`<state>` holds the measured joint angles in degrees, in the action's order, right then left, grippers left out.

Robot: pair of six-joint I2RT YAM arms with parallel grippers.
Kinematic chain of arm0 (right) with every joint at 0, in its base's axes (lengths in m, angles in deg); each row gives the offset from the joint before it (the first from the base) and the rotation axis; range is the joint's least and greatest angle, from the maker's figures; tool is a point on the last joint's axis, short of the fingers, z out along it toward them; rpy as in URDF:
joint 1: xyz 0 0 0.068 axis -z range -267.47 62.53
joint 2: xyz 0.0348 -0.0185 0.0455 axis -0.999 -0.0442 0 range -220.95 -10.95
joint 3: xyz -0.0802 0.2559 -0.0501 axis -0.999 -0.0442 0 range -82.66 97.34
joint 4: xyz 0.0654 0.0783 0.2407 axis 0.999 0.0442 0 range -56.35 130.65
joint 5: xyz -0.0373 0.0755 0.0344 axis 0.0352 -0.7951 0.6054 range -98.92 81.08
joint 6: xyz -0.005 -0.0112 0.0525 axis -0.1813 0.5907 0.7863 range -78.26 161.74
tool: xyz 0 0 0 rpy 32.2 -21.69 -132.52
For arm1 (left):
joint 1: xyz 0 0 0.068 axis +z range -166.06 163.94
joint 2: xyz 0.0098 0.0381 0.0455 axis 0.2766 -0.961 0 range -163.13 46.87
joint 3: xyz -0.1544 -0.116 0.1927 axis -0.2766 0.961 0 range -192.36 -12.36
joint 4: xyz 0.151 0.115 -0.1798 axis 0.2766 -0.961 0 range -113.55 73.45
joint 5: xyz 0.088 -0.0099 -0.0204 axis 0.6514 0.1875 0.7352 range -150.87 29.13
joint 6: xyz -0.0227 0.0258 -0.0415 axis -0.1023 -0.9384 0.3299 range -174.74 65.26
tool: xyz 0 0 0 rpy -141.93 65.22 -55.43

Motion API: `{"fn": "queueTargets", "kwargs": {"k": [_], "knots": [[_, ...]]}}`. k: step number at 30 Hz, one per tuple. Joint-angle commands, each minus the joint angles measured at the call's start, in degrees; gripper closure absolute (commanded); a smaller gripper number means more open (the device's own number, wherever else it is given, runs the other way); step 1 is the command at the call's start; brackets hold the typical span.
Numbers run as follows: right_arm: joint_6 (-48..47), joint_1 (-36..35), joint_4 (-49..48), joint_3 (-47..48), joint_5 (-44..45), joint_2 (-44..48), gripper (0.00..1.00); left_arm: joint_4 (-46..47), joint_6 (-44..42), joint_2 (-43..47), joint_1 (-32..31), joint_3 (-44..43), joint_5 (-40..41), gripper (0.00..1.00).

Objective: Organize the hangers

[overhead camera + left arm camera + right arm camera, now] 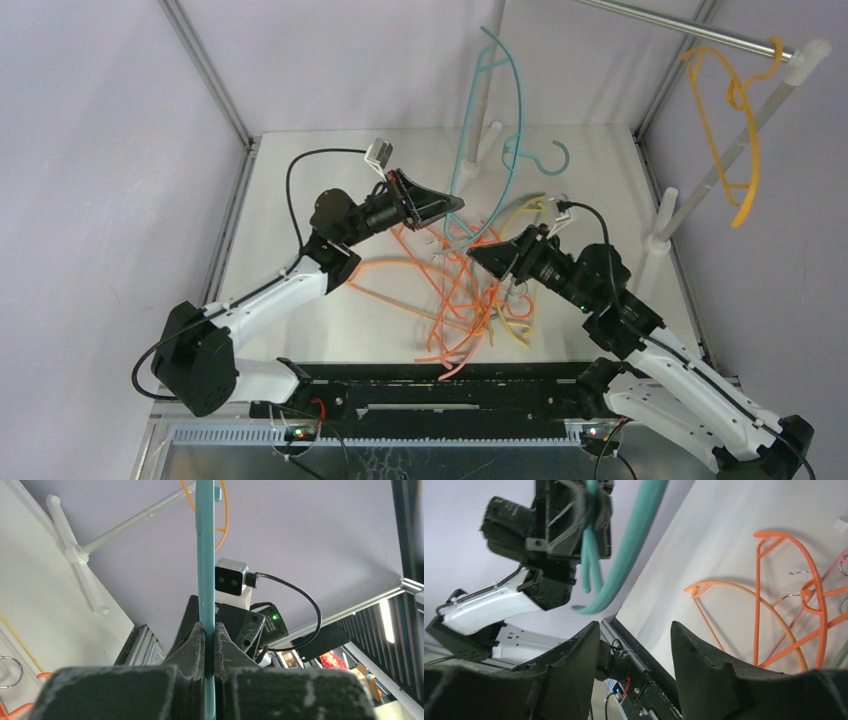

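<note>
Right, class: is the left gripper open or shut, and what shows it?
Shut on the teal hanger: the left wrist view shows the left gripper pinching its bar from both sides, no gap.

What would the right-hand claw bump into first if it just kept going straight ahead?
Probably the teal hanger held by the left gripper, which crosses just ahead of the right gripper; depth is unclear, so it could slip past.

A white tabletop (290,170) is enclosed by pale lilac walls (90,150) joined at metal corner struts (205,70). A steel rail (670,24) is carried on white poles (690,198).
</note>
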<state>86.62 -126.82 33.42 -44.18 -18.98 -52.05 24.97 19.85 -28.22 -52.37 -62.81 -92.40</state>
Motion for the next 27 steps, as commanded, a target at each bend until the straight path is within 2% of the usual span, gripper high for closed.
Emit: {"fn": "queueTargets", "kwargs": {"k": [1, 7, 17, 27], "knots": [[-1.5, 0.2, -3.6, -1.8, -1.8, 5.4, 0.38, 3.8, -0.2, 0.4, 1.2, -0.6, -0.9, 1.00], [-2.2, 0.8, -3.4, -1.9, -1.5, 6.0, 0.35, 6.0, 1.2, -1.6, 1.2, -0.7, -1.2, 1.00], [0.9, 3.8, -15.0, -1.4, -5.9, -4.9, 0.30, 6.5, 1.8, -0.3, 1.0, -0.2, -1.6, 1.00], [2.1, 5.2, -21.9, 1.1, -10.7, -9.7, 0.33, 6.9, 0.7, 0.6, 1.1, 3.9, -1.6, 1.00]]}}
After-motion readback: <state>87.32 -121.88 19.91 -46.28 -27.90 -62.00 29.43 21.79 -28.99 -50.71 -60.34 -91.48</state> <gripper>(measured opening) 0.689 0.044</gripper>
